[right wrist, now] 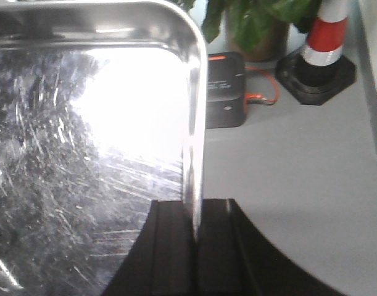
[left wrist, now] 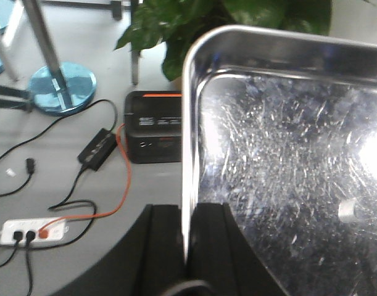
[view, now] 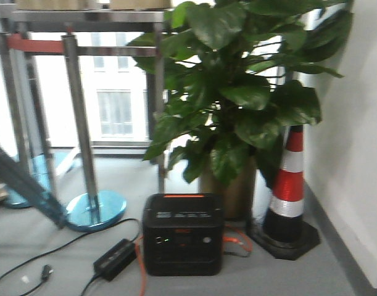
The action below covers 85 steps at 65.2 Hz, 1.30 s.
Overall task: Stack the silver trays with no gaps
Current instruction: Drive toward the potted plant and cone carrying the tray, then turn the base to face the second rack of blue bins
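Both wrist views are filled by one silver tray, shiny and scratched inside, held up over the grey floor. In the left wrist view the tray (left wrist: pixel 287 185) has its left rim clamped between the black fingers of my left gripper (left wrist: pixel 187 246). The right wrist view shows the same tray (right wrist: pixel 83 154) with its right rim pinched by my right gripper (right wrist: pixel 194 234). Both grippers are shut on the thin rim. The front view shows neither the tray nor the grippers.
On the floor ahead stand a black power station (view: pixel 182 234), a large potted plant (view: pixel 237 92) and a red-and-white traffic cone (view: pixel 290 185) by the right wall. Steel stanchions with blue bases (view: pixel 92 209) stand on the left. A power strip (left wrist: pixel 34 229), adapter (left wrist: pixel 99 148) and cables lie nearby.
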Available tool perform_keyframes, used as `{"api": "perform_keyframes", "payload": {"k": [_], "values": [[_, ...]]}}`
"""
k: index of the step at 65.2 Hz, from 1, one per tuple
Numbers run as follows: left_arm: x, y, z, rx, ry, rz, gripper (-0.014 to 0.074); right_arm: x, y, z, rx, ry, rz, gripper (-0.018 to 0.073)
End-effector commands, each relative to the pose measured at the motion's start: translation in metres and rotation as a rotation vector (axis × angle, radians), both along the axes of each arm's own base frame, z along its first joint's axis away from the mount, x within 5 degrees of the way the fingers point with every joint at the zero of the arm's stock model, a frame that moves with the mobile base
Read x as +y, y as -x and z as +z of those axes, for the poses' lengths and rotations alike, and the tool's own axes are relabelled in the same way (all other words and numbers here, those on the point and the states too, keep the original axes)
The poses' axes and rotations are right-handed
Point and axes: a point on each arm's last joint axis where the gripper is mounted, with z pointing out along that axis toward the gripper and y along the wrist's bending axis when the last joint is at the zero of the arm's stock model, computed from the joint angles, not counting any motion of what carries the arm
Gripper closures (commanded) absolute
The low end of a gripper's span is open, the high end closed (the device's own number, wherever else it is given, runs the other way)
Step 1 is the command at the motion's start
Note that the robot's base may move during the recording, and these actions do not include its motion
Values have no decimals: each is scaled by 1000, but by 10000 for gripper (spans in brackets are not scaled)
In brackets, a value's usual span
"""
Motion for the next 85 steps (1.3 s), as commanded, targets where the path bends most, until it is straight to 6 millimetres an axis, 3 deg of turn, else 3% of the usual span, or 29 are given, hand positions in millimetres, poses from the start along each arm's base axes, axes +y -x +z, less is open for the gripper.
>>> {"api": "perform_keyframes", "payload": {"k": [1,85], "values": [[5,1,9,-59,-17,14,613,-6,1,4,-27,47,-14,627],[6,0,10,-73,-33,22,613,-6,1,4,-27,47,-14,627]]}}
